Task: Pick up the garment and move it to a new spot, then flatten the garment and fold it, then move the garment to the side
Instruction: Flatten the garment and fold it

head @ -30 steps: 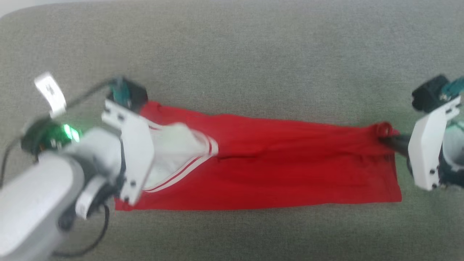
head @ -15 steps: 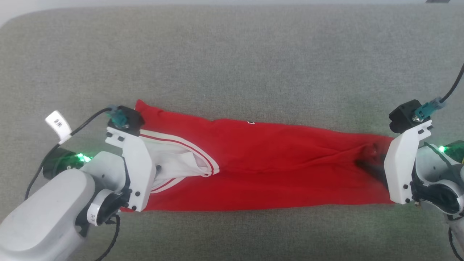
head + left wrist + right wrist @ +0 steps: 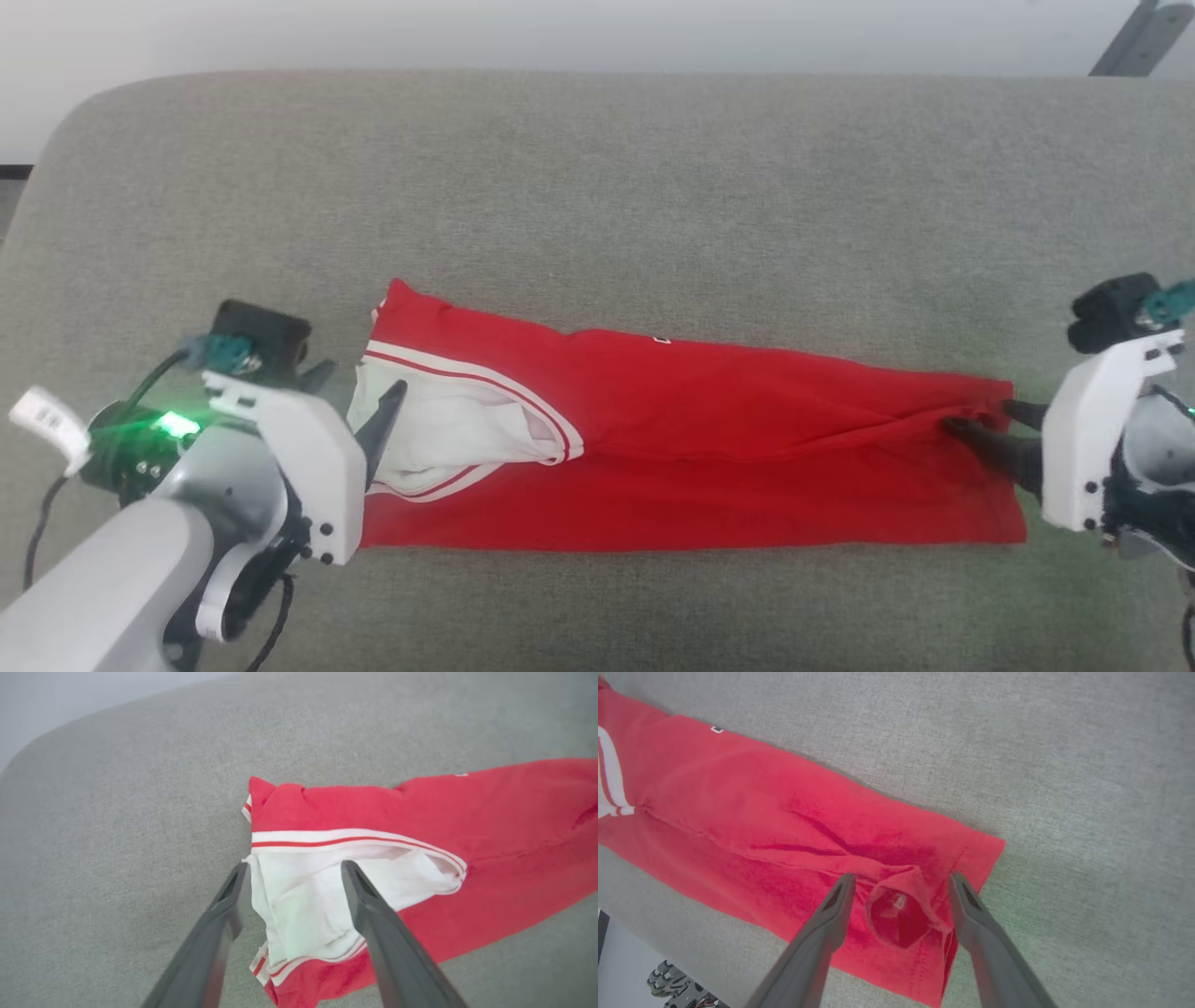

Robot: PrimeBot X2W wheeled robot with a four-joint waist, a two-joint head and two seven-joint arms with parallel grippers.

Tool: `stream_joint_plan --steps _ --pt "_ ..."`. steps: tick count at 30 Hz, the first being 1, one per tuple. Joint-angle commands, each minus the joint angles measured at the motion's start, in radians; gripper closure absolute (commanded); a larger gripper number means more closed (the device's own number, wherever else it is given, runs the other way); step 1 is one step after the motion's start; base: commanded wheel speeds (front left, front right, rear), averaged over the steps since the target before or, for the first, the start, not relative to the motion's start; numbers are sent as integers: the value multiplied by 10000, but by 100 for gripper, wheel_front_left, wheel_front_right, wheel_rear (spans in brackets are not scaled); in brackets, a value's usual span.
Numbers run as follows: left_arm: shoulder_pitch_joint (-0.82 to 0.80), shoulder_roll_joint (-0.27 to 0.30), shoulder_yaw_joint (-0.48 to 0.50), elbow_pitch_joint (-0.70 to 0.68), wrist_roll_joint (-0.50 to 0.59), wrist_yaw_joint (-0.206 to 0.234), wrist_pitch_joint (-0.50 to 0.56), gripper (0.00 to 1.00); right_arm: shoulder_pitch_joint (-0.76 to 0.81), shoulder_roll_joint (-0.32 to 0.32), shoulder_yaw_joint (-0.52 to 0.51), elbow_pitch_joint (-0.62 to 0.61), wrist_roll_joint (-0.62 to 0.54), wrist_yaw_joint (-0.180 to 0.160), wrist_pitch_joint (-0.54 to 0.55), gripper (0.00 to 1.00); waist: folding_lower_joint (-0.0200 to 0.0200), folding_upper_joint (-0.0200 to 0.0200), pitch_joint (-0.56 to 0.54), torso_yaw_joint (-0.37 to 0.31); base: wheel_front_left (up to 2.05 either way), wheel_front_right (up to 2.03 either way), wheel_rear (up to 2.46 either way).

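The garment lies as a long, narrow red band across the middle of the grey cushion. It looks doubled lengthwise, with its white-lined neck opening and striped trim at the robot's left end and its hem at the right end. It reads as light, limp knit cloth that will sag and crease wherever it is unsupported, should slide little on the rough upholstery, and is in no danger from a firm pinch. The sensible holds are the two short ends, taken through all layers near the corners, so the band stays taut and the layers do not slip apart in a further fold. The left gripper sits at the neck end with its fingers spread wide. In the left wrist view they straddle the white inside of the neck, one tip at its outer edge and the other over the white cloth, clamping nothing. The right gripper is at the hem end, its fingers likewise apart, flanking a small raised pucker of red cloth just inside the hem. Whether the tips touch the fabric cannot be told.
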Motion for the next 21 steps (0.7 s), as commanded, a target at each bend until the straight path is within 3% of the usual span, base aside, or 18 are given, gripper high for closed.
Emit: stream_joint_plan --steps 1,13,21 --pt "299 1 176 -72 117 98 -489 0 176 97 -232 75 -30 -6 53 0 0 0 -77 91 0 0 0" --pt "2447 -171 1664 0 68 608 -4518 0 615 528 -1508 1217 -127 -6 330 0 0 0 -204 840 0 0 0" --pt "3394 -591 2161 803 -99 297 -6473 0 470 987 -1163 2951 -25 -6 247 0 0 0 -247 1384 0 0 0"
